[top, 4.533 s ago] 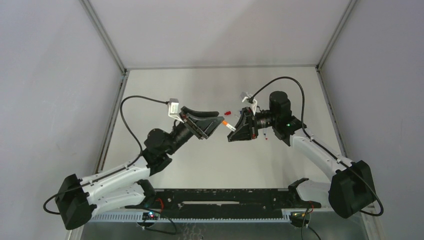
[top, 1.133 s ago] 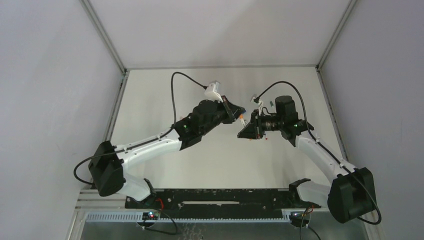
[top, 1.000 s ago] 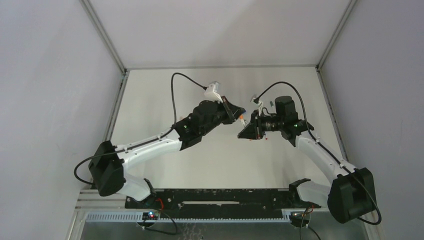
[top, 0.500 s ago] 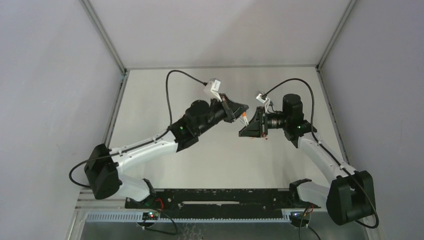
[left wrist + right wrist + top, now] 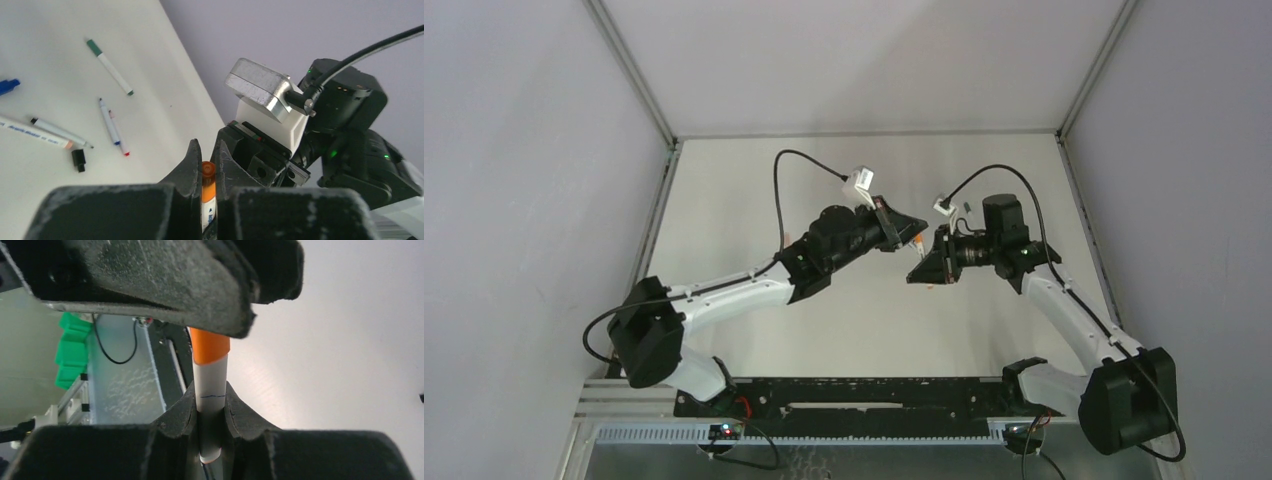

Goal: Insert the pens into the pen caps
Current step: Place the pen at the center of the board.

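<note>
Mid-air capping: left jaws pinch the cap [image 5: 208, 179]; right jaws grip the pen [image 5: 212, 386], the two held in line above the worktop [image 5: 744, 190] so one push can seat them.

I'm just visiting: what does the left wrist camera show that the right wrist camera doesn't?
Only the left wrist view shows loose items lying on the table: a green-capped pen, a black-tipped pen, two thinner ones beside it, and a black cap. Only the right wrist view shows a green block at its left edge, and the right end effector clamped on the barrel of a white pen. Both show the orange cap over that pen's end, pinched in the left end effector.
</note>
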Tool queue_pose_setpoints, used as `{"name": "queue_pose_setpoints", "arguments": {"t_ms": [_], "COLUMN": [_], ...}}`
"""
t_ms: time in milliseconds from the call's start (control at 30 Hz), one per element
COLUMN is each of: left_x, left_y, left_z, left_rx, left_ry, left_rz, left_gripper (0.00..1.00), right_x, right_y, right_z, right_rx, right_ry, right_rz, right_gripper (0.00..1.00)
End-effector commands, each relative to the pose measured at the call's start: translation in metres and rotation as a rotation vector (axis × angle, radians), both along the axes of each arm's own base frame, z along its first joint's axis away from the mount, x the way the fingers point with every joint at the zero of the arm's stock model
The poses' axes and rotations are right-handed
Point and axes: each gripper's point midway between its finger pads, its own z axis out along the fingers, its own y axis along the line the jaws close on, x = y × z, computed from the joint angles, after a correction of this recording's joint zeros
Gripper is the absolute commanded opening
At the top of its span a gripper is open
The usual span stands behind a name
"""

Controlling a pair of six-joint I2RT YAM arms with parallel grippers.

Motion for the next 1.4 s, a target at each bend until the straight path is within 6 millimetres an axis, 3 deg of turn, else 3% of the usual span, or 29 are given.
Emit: {"name": "queue_pose_setpoints", "arguments": {"t_ms": [0, 100, 200, 300, 400, 467, 667, 900, 1067, 1200, 1367], "left_x": [-0.168, -0.165, -0.164, -0.165, -0.178, -0.192, -0.202, -0.202, -0.178, -0.149, -0.117], "left_y": [-0.016, 0.005, 0.004, -0.002, -0.008, -0.005, 0.014, 0.006, 0.015, 0.021, 0.036], "left_z": [-0.082, -0.123, -0.132, -0.131, -0.122, -0.111, -0.092, -0.1, -0.111, -0.093, -0.061], "left_rx": [0.209, 0.407, 0.44, 0.44, 0.382, 0.322, 0.201, 0.199, 0.234, 0.194, 0.121], "left_ry": [0.261, 0.274, 0.301, 0.32, 0.302, 0.315, 0.344, 0.395, 0.396, 0.348, 0.283], "left_rz": [-0.625, -0.557, -0.513, -0.502, -0.601, -0.712, -0.777, -0.79, -0.672, -0.54, -0.379], "left_gripper": [0.0, 0.0, 0.0, 0.0, 0.0, 0.0, 0.0, 0.0, 0.0, 0.04, 0.19], "right_x": [0.051, 0.045, 0.05, 0.063, 0.058, 0.054, 0.064, 0.035, 0.04, 0.032, 0.019], "right_y": [0.002, -0.003, -0.005, -0.006, -0.003, -0.002, -0.007, 0.003, 0.0, 0.005, 0.019], "right_z": [0.106, 0.119, 0.118, 0.107, 0.104, 0.103, 0.095, 0.102, 0.1, 0.095, 0.08], "right_rx": [0.24, 0.319, 0.314, 0.177, 0.165, 0.162, 0.009, 0.069, 0.042, 0.048, 0.038], "right_ry": [-0.406, -0.399, -0.413, -0.464, -0.48, -0.509, -0.602, -0.637, -0.646, -0.636, -0.625], "right_rz": [-0.037, -0.014, -0.051, -0.107, -0.075, -0.034, -0.076, 0.083, 0.059, 0.104, 0.194], "right_gripper": [0.0, 0.0, 0.0, 0.0, 0.0, 0.0, 0.0, 0.0, 0.0, 0.0, 0.0]}}
